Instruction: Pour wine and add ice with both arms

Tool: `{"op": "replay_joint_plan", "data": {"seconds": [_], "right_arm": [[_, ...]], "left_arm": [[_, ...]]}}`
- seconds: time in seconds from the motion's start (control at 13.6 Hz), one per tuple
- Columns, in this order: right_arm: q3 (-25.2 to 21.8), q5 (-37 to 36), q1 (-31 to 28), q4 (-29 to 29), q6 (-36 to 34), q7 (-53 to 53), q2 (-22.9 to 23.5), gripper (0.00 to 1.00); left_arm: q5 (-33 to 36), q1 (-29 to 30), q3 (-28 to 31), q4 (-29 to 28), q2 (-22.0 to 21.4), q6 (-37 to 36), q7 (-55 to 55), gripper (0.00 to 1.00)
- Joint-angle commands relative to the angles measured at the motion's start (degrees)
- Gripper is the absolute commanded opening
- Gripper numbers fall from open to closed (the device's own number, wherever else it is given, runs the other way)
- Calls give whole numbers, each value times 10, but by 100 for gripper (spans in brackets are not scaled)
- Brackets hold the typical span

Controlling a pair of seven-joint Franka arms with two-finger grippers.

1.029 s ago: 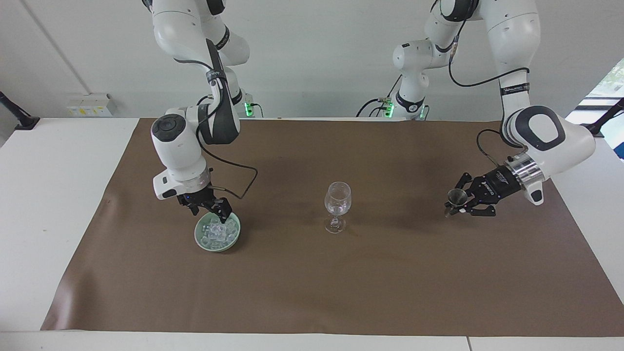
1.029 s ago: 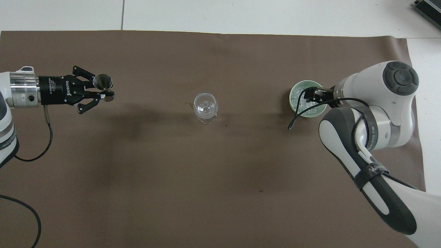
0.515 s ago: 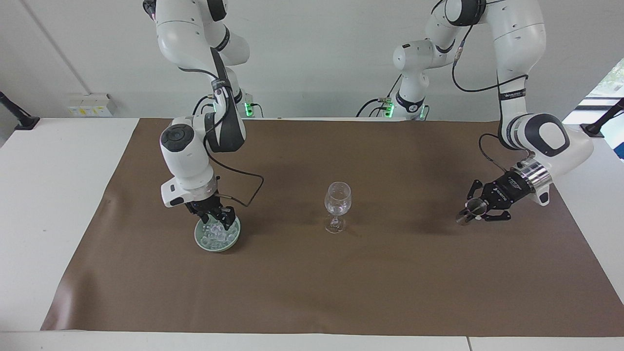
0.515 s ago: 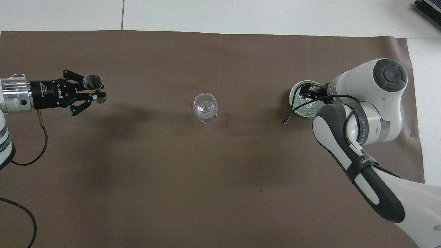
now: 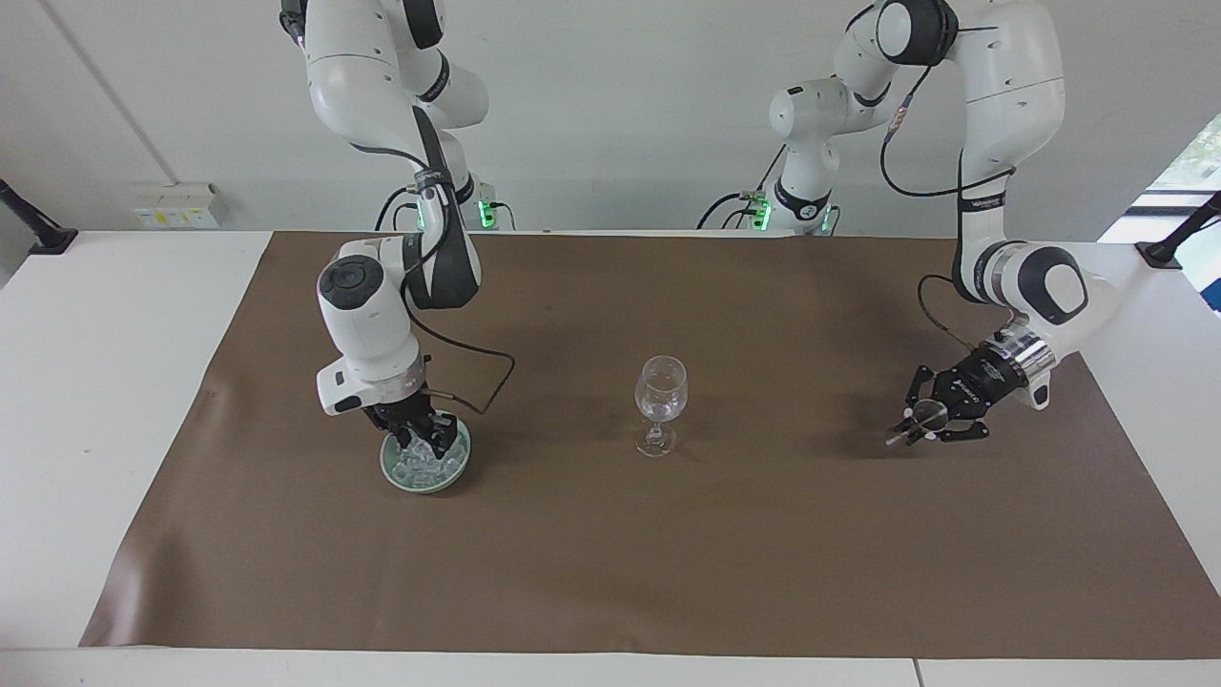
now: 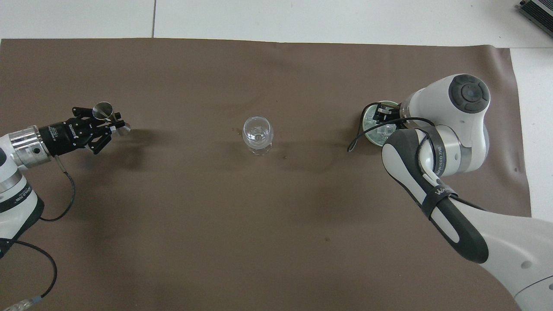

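Reaching into the one green dish (image 5: 393,474), right pincer (image 5: 425,441) touches the ice (image 5: 417,466), gap unclear. Left pincer (image 5: 914,426) is clamped on one metal jigger (image 6: 103,110); one wine glass (image 5: 660,402) stands mid-bench.

White table (image 5: 114,401) w/ brown mat (image 5: 610,534); on mat: wine glass (image 5: 660,403), green dish (image 5: 424,468).

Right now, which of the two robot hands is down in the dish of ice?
The right gripper, lowered into the ice. The left gripper holds a small metal cup instead.
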Motion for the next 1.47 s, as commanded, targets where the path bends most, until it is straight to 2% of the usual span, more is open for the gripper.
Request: {"op": "replay_joint_plan", "data": {"seconds": [0.0, 0.37, 0.66, 0.74, 0.81, 0.88, 1.03, 1.18, 1.25, 1.32, 1.4], "right_arm": [[1, -16, -4, 13, 5, 15, 8, 49], [1, -19, -4, 14, 3, 14, 9, 46], [1, -21, -3, 14, 4, 14, 9, 29], [1, -23, -3, 14, 3, 13, 9, 20], [1, -28, -3, 15, 0, 12, 9, 7], [2, -30, -2, 20, -4, 13, 9, 0], [1, -31, 2, 22, -12, 14, 7, 0], [1, -33, 3, 60, -58, 11, 5, 0], [2, -33, 3, 93, -97, 10, 4, 0], [3, -30, 5, 133, -142, 10, 3, 0], [9, -22, 7, 154, -166, 13, -2, 0]], "left_arm": [[-39, 0, 0, -38, -9, 6, 51, 0], [-60, 1, 0, -44, -3, 7, 62, 0], [-70, 8, 1, -45, 7, 5, 77, 0], [-71, 7, 1, -50, 8, 5, 92, 0], [-72, 8, 1, -54, 8, 3, 100, 0], [-72, 8, 2, -55, 8, 3, 101, 0], [-72, 8, 2, -55, 8, 4, 101, 0], [-72, 8, 2, -57, 8, 5, 103, 0], [-72, 8, 2, -58, 8, 5, 102, 4], [-72, 8, 2, -58, 8, 5, 103, 26], [-72, 8, 2, -58, 8, 5, 104, 63]]}}
